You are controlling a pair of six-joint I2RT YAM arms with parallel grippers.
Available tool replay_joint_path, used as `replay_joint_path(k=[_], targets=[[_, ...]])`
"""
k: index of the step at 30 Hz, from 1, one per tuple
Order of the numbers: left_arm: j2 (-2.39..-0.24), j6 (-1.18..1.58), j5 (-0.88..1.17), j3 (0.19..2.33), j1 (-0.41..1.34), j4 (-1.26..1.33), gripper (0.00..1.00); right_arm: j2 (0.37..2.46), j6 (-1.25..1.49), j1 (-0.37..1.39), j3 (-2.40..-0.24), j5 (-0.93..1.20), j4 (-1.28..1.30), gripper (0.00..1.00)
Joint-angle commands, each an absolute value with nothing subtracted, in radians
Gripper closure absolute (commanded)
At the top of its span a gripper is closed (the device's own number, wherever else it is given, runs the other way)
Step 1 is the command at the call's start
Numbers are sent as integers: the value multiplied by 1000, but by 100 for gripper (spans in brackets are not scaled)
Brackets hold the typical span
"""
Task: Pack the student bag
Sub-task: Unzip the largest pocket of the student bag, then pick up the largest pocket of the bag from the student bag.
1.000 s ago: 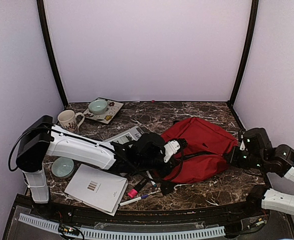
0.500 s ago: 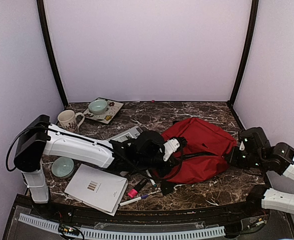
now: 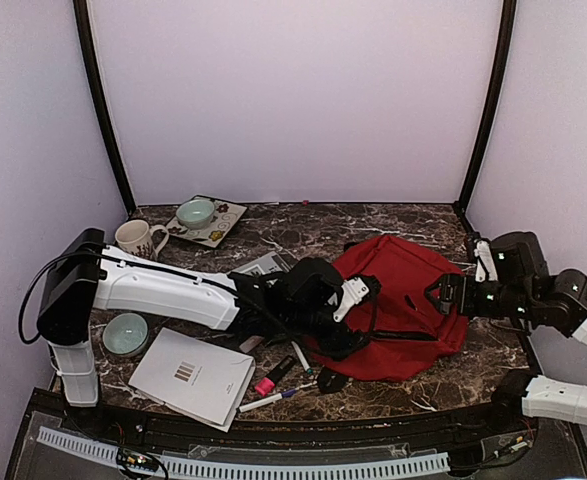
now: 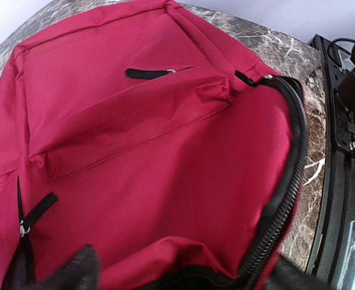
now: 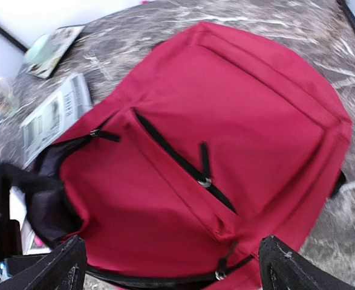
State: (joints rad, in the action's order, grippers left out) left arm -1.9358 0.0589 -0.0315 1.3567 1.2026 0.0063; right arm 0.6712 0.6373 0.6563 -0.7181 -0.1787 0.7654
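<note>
The student bag point(image 3: 403, 290) is a red backpack lying flat on the marble table, front pocket up. My left gripper point(image 3: 358, 315) is at its left edge, open; in the left wrist view a fold of the bag point(image 4: 153, 151) rises between its fingers point(image 4: 74, 272), beside the black main zip point(image 4: 283, 199). My right gripper point(image 3: 441, 297) hovers over the bag's right side, open wide. The right wrist view shows the bag point(image 5: 225, 121) beneath it, the front pocket zip pull point(image 5: 206, 181), and the dark mouth of the main compartment point(image 5: 44, 199) at left.
A white notebook point(image 3: 191, 375), a pink marker point(image 3: 264, 386) and pens point(image 3: 273, 398) lie near the front left. A printed booklet point(image 3: 263, 265) sits behind my left arm. A mug point(image 3: 138, 240), a teal bowl point(image 3: 125, 333) and a plate with a bowl point(image 3: 198, 213) stand at left.
Both grippers have gone from shut to open. The bag has dropped and spread flatter. My right gripper has lifted over the bag.
</note>
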Motion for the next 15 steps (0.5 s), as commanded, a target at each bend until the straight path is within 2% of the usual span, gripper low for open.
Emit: replay_joint_path(k=[1, 8, 15], targets=[[-1827, 76, -97, 1366, 1205, -60, 1, 686, 488, 652, -767, -43, 637, 0], [-1707, 76, -167, 1406, 1194, -182, 2, 778, 461, 652, -842, 25, 456, 0], [-1575, 50, -210, 1434, 1143, -265, 2, 906, 261, 653, -899, 95, 539, 1]])
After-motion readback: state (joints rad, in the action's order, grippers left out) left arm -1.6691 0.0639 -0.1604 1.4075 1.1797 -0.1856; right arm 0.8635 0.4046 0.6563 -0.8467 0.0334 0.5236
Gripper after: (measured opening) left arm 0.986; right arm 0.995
